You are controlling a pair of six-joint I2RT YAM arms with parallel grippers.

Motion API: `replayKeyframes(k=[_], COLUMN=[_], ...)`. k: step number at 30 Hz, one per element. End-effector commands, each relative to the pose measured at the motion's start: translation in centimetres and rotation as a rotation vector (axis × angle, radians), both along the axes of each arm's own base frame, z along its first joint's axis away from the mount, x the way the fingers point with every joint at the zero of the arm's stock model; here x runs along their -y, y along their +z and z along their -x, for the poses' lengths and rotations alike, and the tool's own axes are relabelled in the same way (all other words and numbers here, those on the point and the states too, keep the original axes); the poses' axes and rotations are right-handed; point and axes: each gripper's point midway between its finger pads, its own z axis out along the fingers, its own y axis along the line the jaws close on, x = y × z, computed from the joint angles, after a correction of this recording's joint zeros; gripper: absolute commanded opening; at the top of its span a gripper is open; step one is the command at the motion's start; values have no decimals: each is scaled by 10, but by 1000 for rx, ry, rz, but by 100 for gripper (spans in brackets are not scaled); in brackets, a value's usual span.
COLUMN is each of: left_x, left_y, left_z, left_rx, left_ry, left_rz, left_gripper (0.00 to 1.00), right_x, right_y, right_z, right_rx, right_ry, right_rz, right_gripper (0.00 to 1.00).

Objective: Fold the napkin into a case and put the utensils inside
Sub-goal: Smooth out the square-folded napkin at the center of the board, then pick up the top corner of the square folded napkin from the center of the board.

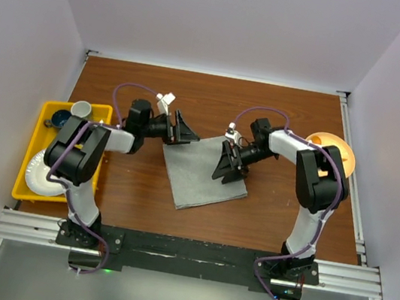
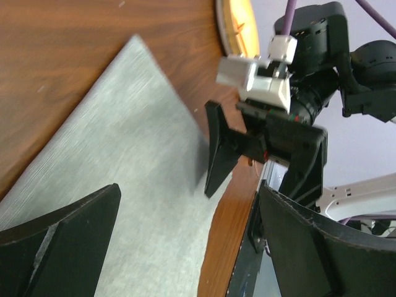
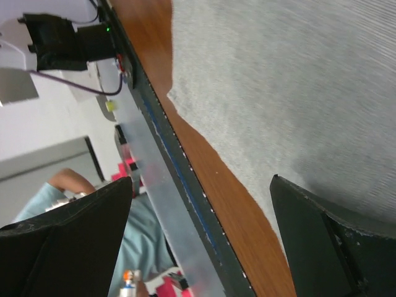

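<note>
The thin light-grey square cloth napkin (image 1: 202,173) lies flat at the centre of the brown wooden table (image 1: 281,117), and the left gripper (image 1: 186,132) and right gripper (image 1: 229,168) hang over its upper edges with fingers (image 2: 62,241) wide open, probably to take it for a first fold.

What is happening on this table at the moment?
A robot is poised over a grey napkin that lies flat and unfolded on the wooden table. The left tool is open over its far left corner, and the right tool is open over its right edge. Neither grips the cloth, and no fold is made yet.
</note>
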Motion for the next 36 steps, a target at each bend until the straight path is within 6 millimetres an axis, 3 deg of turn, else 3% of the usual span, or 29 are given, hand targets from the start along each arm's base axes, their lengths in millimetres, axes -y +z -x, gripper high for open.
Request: replayKeyframes(k=[1,7,10,16,19,22,24,29,31,33,36], left_x=[27,51,59,30,9,4,6,6,2,-6,-18], left_y=[39,15,-5,-62,-70,-60,-39,15,23,13,-3], left_z=[-12,-35,-39,-40,-40,-31,-26,-11,-4,4,0], left_rx=[142,98,46,-129,-164,-153,-98,14,38,1,-18], left_ry=[-45,-40,-29,74,119,97,66,8,-1,5,37], left_rz=[14,22,-4,-57,-48,-16,11,57,48,27,-15], left_gripper=[100,100,100,100,100,100,100,100,100,100,100], right_x=[1,6,11,25,36,42,41,28,25,24,31], right_y=[24,0,-13,-48,-66,-68,-64,-16,4,17,11], right_z=[11,24,32,39,40,33,25,17,21,26,32], right_rx=[67,3,-13,-30,-69,-86,-53,-21,-38,-44,-74], right_ry=[82,88,93,145,153,159,163,171,163,155,145], right_rz=[-22,-9,23,100,130,122,119,9,-29,-46,-30], right_gripper=[98,97,97,97,96,95,95,95,95,95,95])
